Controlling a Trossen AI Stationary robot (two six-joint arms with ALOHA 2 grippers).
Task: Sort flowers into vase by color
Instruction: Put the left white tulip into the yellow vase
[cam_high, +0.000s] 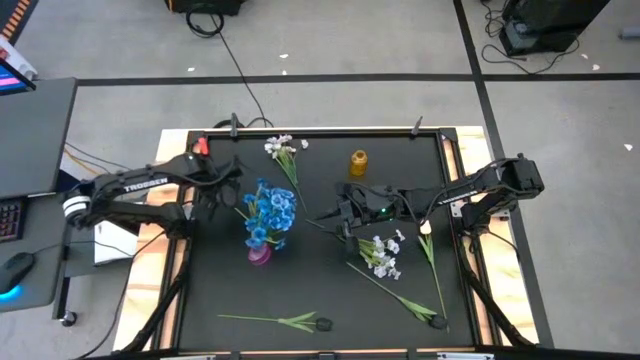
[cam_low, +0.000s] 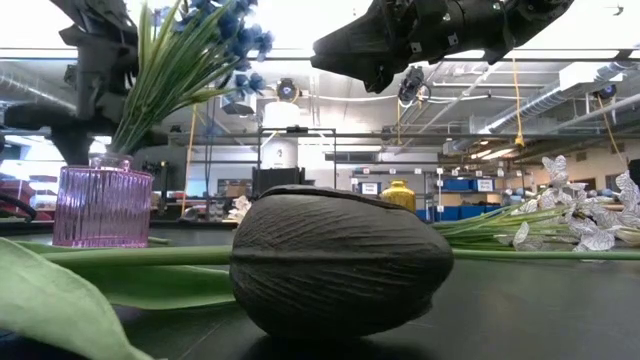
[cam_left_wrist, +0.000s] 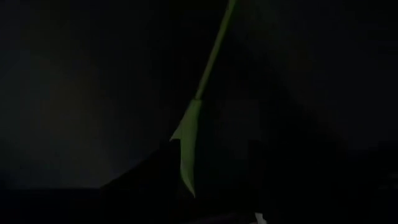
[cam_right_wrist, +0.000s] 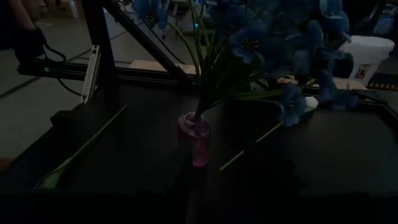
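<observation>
Blue flowers (cam_high: 270, 212) stand with their stems in a pink ribbed vase (cam_high: 259, 252), also seen in the low view (cam_low: 102, 205). My left gripper (cam_high: 228, 190) points down just left of them, closed on a flower's stem. In its wrist view a green stem with a leaf (cam_left_wrist: 198, 112) runs between its fingers; its blossom is out of view. My right gripper (cam_high: 328, 222) hovers open above the mat's middle, aimed at the pink vase (cam_right_wrist: 195, 140). A white spray (cam_high: 283, 148), white blossoms (cam_high: 382, 255), a white tulip bud (cam_high: 425, 228) and a dark tulip (cam_low: 335, 262) lie on the mat.
A small yellow vase (cam_high: 358, 162) stands at the far middle of the black mat (cam_high: 210, 270). Long stems (cam_high: 400, 295) lie across the near right part. The dark tulip's stem (cam_high: 265, 320) lies along the near edge. A desk with a keyboard (cam_high: 12, 215) stands left of the table.
</observation>
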